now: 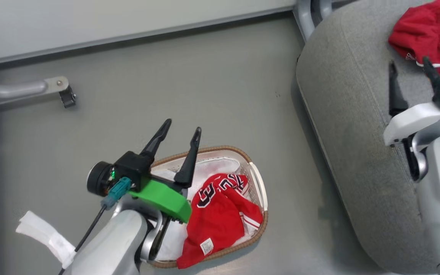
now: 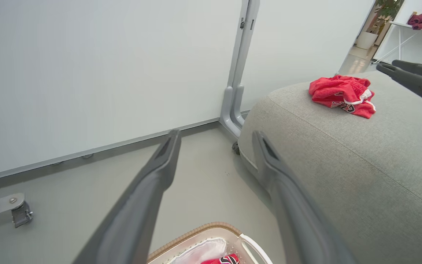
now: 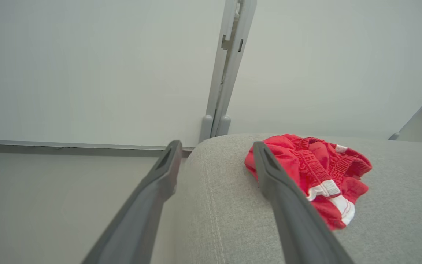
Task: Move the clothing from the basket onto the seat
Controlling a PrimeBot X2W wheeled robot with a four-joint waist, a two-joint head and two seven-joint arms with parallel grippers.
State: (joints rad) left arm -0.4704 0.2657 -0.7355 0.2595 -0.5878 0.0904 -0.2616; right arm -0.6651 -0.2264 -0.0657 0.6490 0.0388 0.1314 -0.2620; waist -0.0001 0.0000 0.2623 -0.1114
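Note:
A red jersey (image 1: 216,214) with black-and-white lettering lies crumpled in the oval white basket (image 1: 258,183) on the floor, spilling over its near rim. My left gripper (image 1: 181,128) hangs open above the basket's far left side, fingers empty. Red shorts (image 1: 430,34) with white trim lie bunched on the grey seat (image 1: 350,114) at the upper right. My right gripper (image 1: 409,65) is open over the seat, just short of the shorts (image 3: 313,172), holding nothing. The left wrist view shows the basket's rim (image 2: 200,229) below my fingers and the shorts (image 2: 343,93) on the seat (image 2: 361,165).
A white sheet (image 1: 212,168) lines the basket under the jersey. A grey partition wall with a metal foot and caster (image 1: 65,95) stands behind on the left. A grey post (image 3: 222,91) rises at the seat's far corner. Bare grey floor (image 1: 204,88) lies between basket and seat.

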